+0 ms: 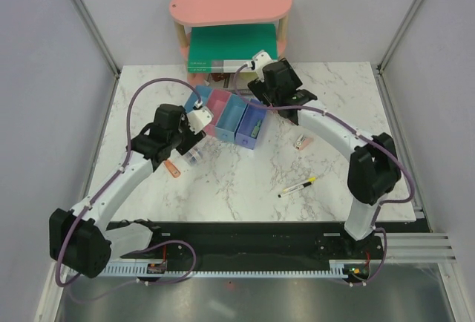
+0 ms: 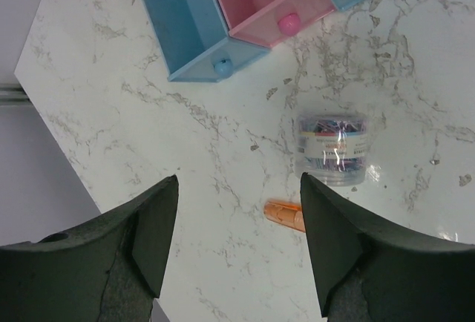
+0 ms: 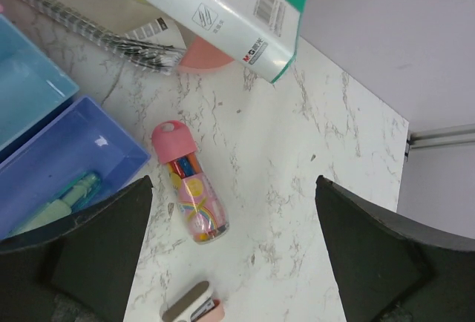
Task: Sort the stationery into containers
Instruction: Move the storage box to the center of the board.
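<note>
A yellow-tipped pen and a black-tipped pen lie side by side on the marble worktop, nearest the arm bases and right of centre. Further in on the left, an orange piece lies flat. A clear tub holding coloured bits sits just beyond it, near but apart. The left end effector hovers above this spot with its jaws apart and nothing between them. One of its fingers hides part of the orange piece.

On the right side, a pale pink piece rests on the worktop beside the right arm.

Past these, the row of four bins sits at an angle: blue, pink, blue, purple. The purple bin holds a green piece.

The right end effector hangs beyond the bins with its jaws spread wide, gripping nothing. Below it, a pink-capped tube lies on the worktop just beside the purple bin.

At the back, a green book lies on the lower tier of the pink shelf, with a spiral notebook partly under it.
</note>
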